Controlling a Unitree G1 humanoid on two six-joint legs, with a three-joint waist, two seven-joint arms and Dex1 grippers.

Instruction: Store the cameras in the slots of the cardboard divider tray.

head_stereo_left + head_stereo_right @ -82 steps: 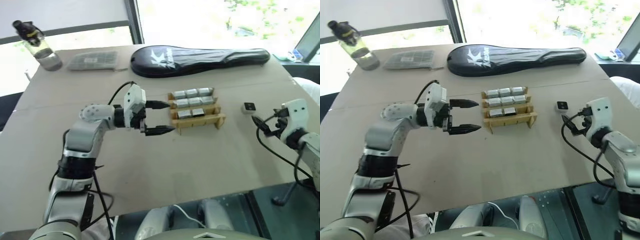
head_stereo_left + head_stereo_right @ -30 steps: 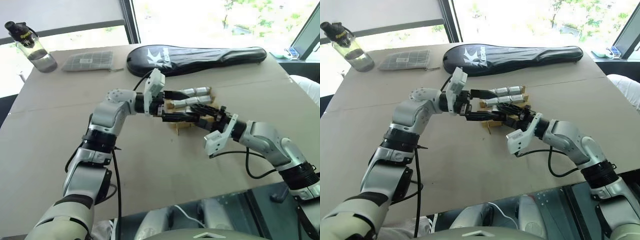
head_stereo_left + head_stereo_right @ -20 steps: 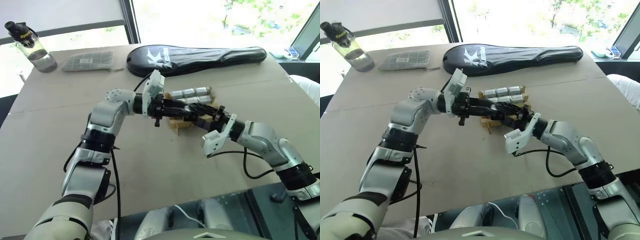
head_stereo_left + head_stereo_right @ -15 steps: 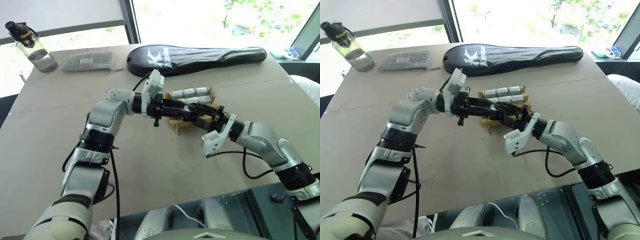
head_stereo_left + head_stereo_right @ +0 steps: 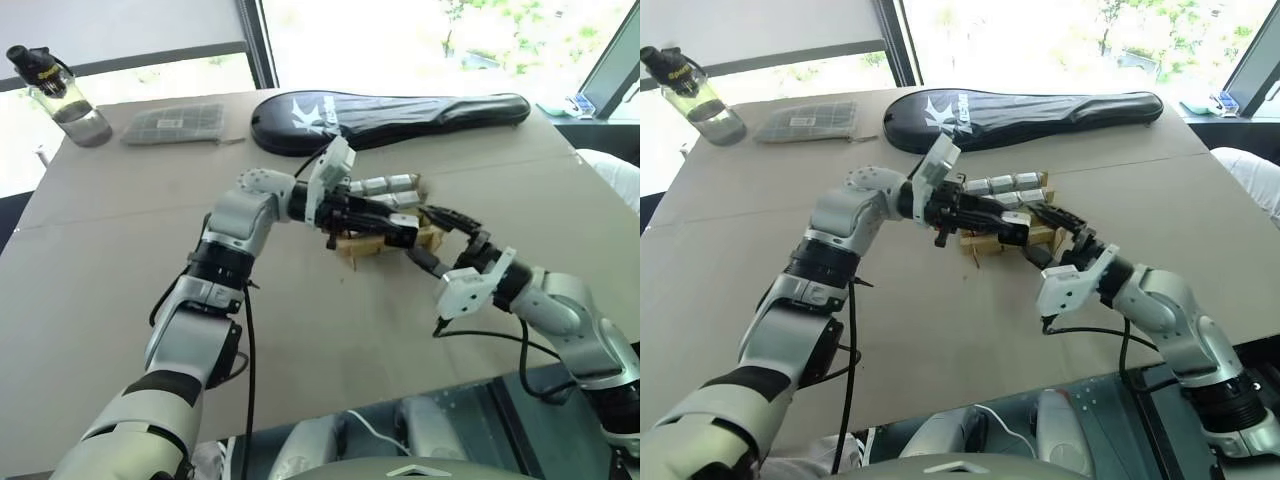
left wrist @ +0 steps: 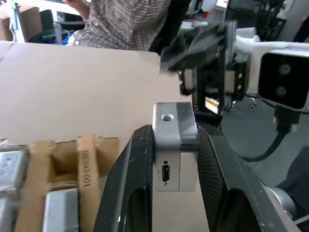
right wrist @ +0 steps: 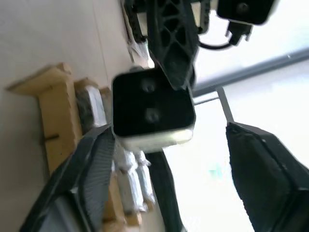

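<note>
Left end effector [image 6: 175,159] pinches camera [image 6: 175,145]; right end effector [image 7: 164,193] spread beside it.

free: bare brown cardboard-covered tabletop [image 5: 300,330] in front of tan cardboard divider tray [image 5: 385,238] | blocked: black two-finger left gripper [image 5: 400,228] and right gripper [image 5: 432,240] over tray | behind: long black racket bag [image 5: 395,112]

The setting appeared to be a robotics lab or office workroom: a brown cardboard-covered table [image 5: 120,270] stood before large daylit windows [image 5: 400,40] at 12 o'clock, while the left wrist view showed a person in a patterned shirt [image 6: 125,21] amid boxes and dark equipment.
</note>
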